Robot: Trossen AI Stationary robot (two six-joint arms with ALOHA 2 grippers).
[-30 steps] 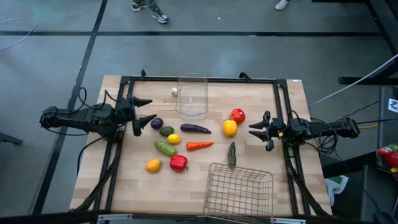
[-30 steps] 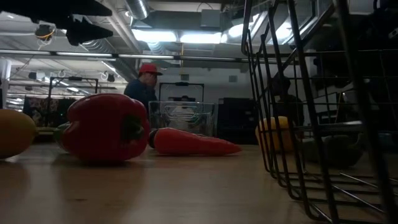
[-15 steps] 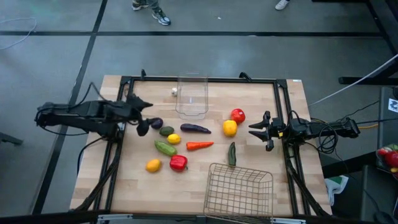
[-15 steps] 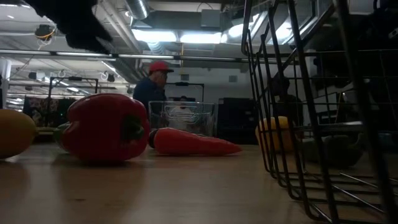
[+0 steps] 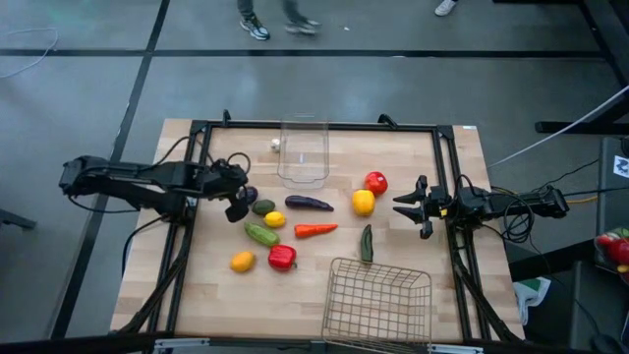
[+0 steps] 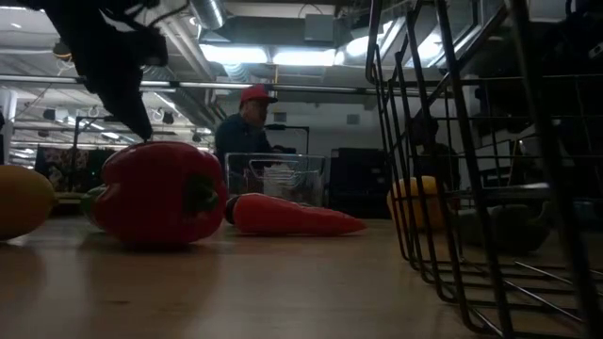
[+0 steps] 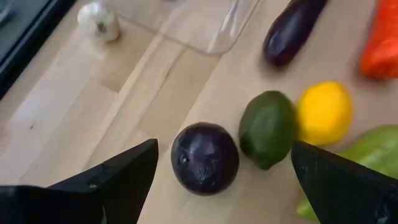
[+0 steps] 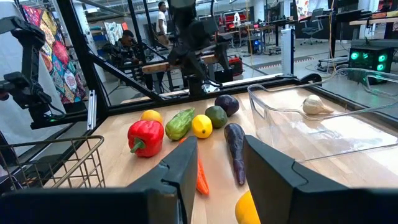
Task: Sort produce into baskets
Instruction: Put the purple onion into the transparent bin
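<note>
Left end effector [image 7: 214, 171] hangs spread wide over the round purple piece [image 7: 204, 157], one dark finger on either side of it, nothing gripped. From here I see a glossy, faintly dimpled dark-purple ball on pale wood-grain surface [image 7: 74, 130]. Just beside it sits a smooth matte green oval [image 7: 268, 129], and touching that a bright yellow lemon shape [image 7: 324, 112]. A long shiny eggplant [image 7: 291, 30] lies farther out, near the rounded corner of the clear plastic bin [image 7: 186, 22]. A small white garlic bulb [image 7: 99, 20] rests apart from the rest, beside the bin.

From above I have the wider spread of produce: a tapered orange carrot [image 5: 314, 230], a blocky red pepper [image 5: 282, 258], an orange-yellow round piece [image 5: 242, 261], a light green elongated piece [image 5: 260, 233], a slim dark green one [image 5: 366, 243], a yellow pepper [image 5: 364, 202] and a red round fruit [image 5: 375, 182] close together. The wire-mesh basket [image 5: 378, 300] with flared sides stands at the near edge, with nothing visible inside it.

Right end effector [image 5: 397, 204] waits at the right side of the surface, fingers partly open, holding nothing.

A person in a red cap [image 6: 247, 132] stands in the room beyond.
</note>
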